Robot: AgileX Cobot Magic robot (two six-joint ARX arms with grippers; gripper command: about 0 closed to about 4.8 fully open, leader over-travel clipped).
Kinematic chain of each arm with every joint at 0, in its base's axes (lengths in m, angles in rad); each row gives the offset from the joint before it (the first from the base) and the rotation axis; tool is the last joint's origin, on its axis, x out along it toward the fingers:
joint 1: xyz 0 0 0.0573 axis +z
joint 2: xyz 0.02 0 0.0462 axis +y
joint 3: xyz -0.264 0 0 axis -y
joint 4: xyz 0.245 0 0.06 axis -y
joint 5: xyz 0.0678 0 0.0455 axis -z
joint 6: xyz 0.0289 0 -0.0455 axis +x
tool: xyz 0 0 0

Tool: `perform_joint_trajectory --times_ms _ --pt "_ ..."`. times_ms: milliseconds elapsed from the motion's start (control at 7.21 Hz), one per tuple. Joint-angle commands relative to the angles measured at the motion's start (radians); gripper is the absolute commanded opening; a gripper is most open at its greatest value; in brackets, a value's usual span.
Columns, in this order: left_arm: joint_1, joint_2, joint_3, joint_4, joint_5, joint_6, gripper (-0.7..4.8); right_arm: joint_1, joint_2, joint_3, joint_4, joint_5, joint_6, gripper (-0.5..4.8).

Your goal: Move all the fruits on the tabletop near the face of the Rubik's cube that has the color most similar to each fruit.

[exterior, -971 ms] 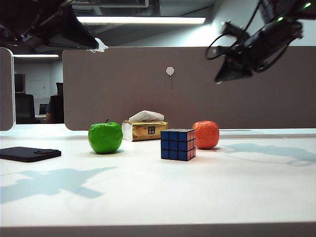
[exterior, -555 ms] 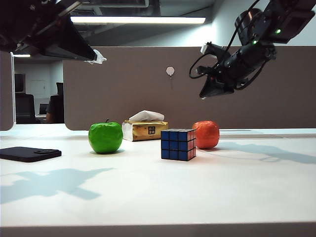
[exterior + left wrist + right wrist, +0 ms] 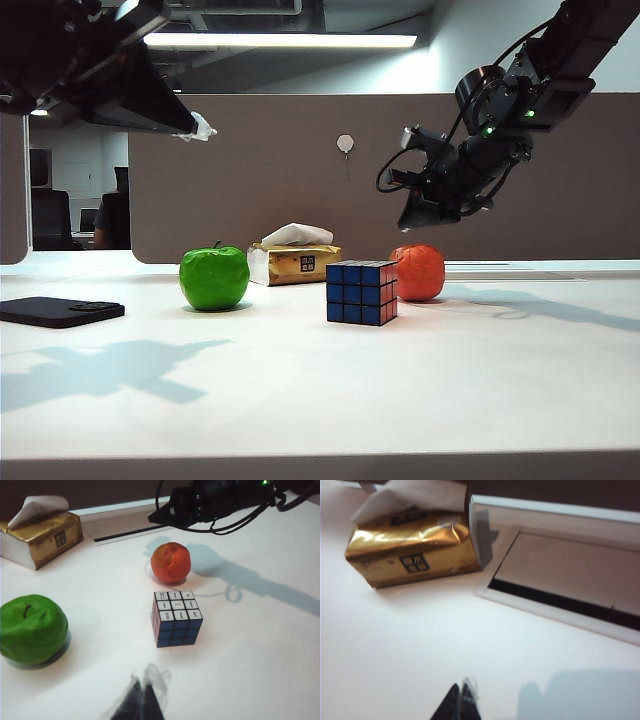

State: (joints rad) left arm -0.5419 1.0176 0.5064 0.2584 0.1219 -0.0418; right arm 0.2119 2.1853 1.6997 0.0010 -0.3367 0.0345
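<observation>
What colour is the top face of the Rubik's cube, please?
White, seen best in the left wrist view: the Rubik's cube.

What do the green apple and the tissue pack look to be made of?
Green apple: likely plastic or wax, judging by its uniform glossy skin with sharp highlights. Tissue pack: soft metallic-gold film wrap, creased and reflective, with white paper tissue sticking out on top. Both tools hang above the table, holding nothing.

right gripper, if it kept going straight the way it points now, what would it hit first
Probably the bare white tabletop. The right gripper hangs above the wrinkled orange-red orange, pointing down-left; its wrist view shows only desk ahead, the gold tissue box farther off. Depth is uncertain.
</observation>
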Motion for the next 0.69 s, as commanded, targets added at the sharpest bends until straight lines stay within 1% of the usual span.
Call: perform_joint_trajectory --times_ms 139,277,416,694 --pt "0.000 0.040 0.004 0.018 0.002 0.000 -0.05 0.012 0.019 0.007 -0.025 0.005 0.003 -0.01" --pt "0.000 0.051 0.004 0.033 0.002 0.001 -0.05 0.013 0.029 0.007 -0.065 0.005 0.003 -0.01" --pt "0.000 0.051 0.004 0.051 0.001 0.002 -0.05 0.013 0.029 0.007 -0.166 0.047 0.003 -0.01" --pt "0.000 0.052 0.004 0.069 0.001 0.002 -0.05 0.013 0.026 0.007 -0.240 0.046 0.002 -0.01"
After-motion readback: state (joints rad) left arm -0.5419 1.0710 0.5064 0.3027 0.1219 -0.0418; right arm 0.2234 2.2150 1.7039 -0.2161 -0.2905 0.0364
